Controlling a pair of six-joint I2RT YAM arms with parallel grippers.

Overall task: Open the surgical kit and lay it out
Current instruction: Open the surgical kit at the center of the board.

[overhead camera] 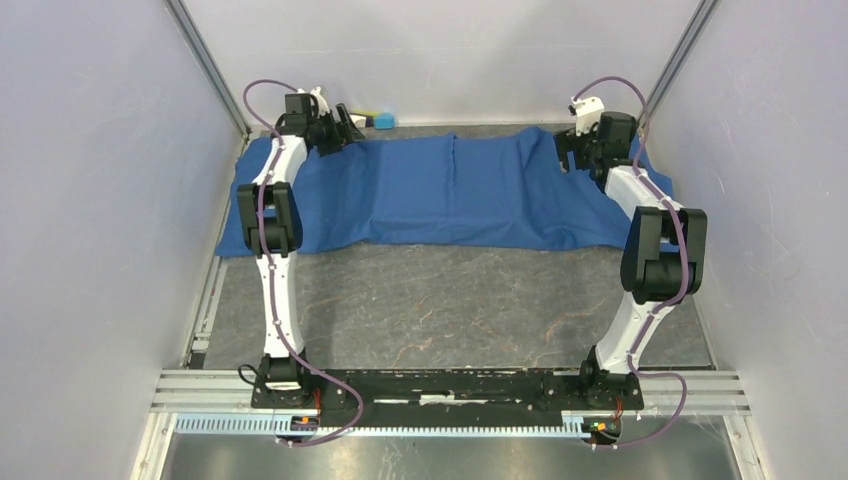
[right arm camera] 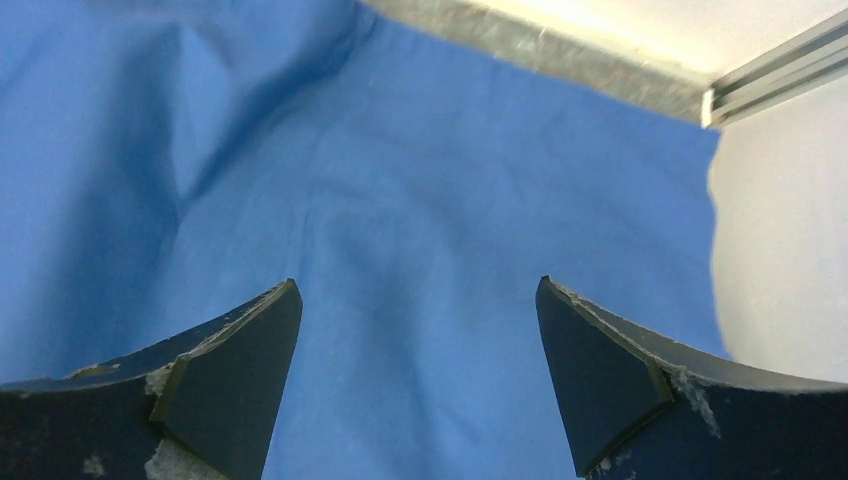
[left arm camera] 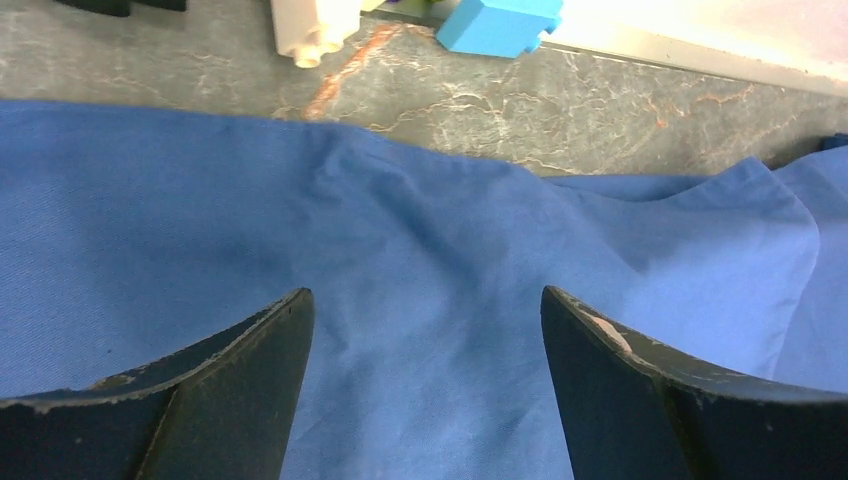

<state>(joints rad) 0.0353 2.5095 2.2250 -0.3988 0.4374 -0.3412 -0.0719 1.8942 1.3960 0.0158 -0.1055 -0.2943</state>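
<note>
Blue cloth lies spread in a wide band across the far half of the dark, marbled counter, reaching almost from the left wall to the right one. Its near edge runs roughly straight, and its middle part shows fold lines and a short upright crease near the far edge. Whatever it wraps is covered and cannot be made out.

At the far left corner of the cloth, the left gripper hangs low over the fabric, its two dark fingers spread wide with only rumpled cloth between them, grasping nothing. Just past the cloth's far edge in the left wrist view, a blue block and a white block sit on the bare counter close to the back wall.

At the far right corner, the right gripper is likewise released, fingers wide apart above smooth cloth and holding nothing. In the right wrist view the cloth runs up to a strip of counter at the back wall, with a metal frame rail in the corner.
</note>
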